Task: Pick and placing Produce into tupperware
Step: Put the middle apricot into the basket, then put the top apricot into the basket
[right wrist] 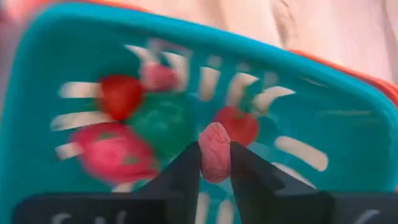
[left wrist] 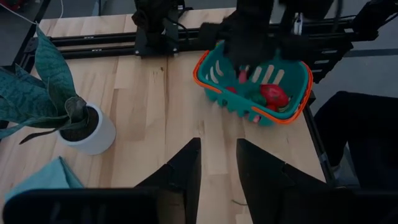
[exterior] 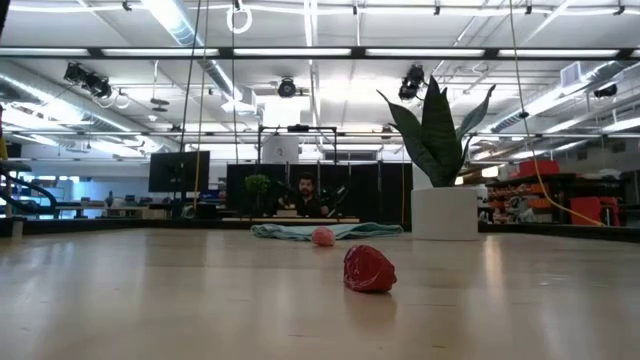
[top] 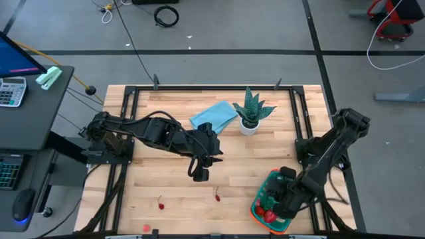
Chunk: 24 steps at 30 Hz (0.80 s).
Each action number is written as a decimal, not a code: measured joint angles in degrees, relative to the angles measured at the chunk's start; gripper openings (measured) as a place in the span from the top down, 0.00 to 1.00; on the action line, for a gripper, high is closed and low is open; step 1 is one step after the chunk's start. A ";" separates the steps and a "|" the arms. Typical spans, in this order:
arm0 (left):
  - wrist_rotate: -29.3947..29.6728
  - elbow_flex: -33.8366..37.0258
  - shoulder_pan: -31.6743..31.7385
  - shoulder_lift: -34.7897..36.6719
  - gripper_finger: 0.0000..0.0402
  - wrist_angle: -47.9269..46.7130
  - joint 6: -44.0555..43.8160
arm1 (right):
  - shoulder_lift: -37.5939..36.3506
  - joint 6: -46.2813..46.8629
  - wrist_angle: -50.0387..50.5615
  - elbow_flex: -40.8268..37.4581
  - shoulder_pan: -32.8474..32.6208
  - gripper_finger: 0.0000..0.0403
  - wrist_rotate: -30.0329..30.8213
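Two arms over the wooden surface (top: 172,182). Right gripper (right wrist: 215,163) hangs inside the teal tupperware (top: 271,180), which sits at the surface's near right corner; its jaws pinch one small pink produce piece (right wrist: 215,151) between the fingertips, well above the container floor. Inside the tupperware, counted from the right wrist view: one round green piece (right wrist: 163,124), one large red-pink piece with green specks (right wrist: 115,152), two smaller red pieces (right wrist: 121,94) and (right wrist: 239,124), and one pink bit (right wrist: 158,76) near the slotted wall, so five lying loose plus the one pinched. Left gripper (top: 201,174) hovers over the middle of the surface, jaws a little apart and holding nothing; its wrist view looks across at the tupperware and the right arm over it. Produce outside the container: three small red bits on the near left part of the surface in the high view, (top: 161,205), (top: 217,195) and (top: 146,228); the low view shows two, a red one (exterior: 368,269) nearer and a pink one (exterior: 322,236) farther. Other items: one potted plant (top: 250,114) in a white pot at the far middle, and one light blue folded cloth (top: 214,115) just beside it.
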<state>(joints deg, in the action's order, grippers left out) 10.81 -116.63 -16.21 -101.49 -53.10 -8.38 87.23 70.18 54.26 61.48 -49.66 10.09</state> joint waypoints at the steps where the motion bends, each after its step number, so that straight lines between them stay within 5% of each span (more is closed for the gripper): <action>1: 0.00 0.00 0.00 0.00 0.73 0.02 -0.02 | 1.02 0.11 -0.06 -0.82 0.13 0.75 -0.04; 12: 0.04 0.01 0.02 0.00 0.74 0.13 -0.39 | 3.85 -10.69 -3.15 1.40 6.87 0.58 -4.37; 24: 0.07 -0.01 0.02 0.00 0.75 0.15 -0.02 | 0.37 -34.81 -13.37 5.62 20.80 0.60 12.22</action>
<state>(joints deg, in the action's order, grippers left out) 10.87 -116.64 -16.19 -101.49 -52.95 -8.40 87.60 35.37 40.89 67.11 -28.85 22.31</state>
